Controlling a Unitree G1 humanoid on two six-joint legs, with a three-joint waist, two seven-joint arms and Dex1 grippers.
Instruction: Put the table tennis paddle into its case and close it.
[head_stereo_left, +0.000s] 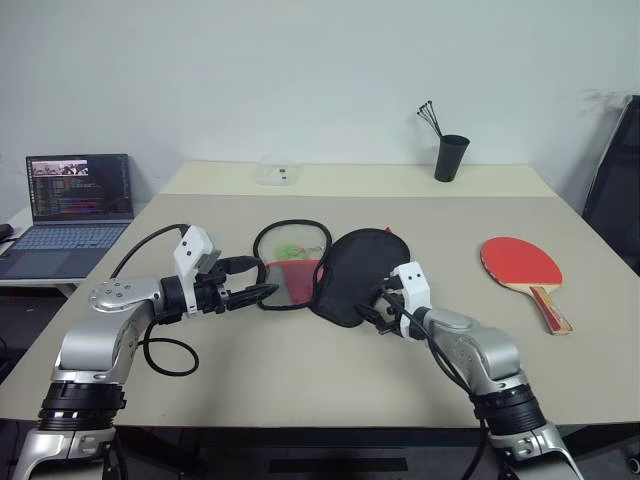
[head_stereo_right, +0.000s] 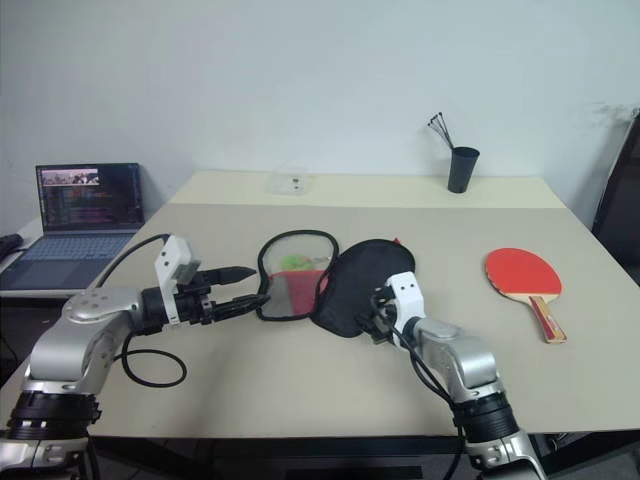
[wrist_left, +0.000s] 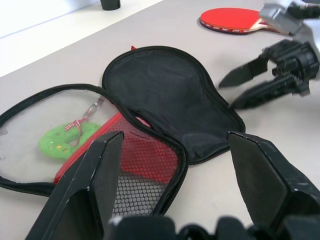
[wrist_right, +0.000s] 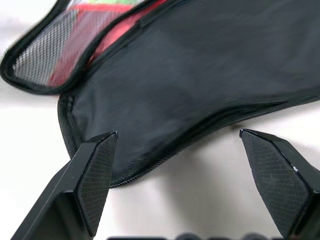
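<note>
Beige table holds its case between both claws, part-open left gripper and open right gripper, the table tennis paddle farther right, white wall behind.

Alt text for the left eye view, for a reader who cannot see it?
An unzipped paddle case lies spread open mid-table, the part-open left gripper and open right gripper at its near edges. The red paddle lies apart, toward the table's right edge.
</note>
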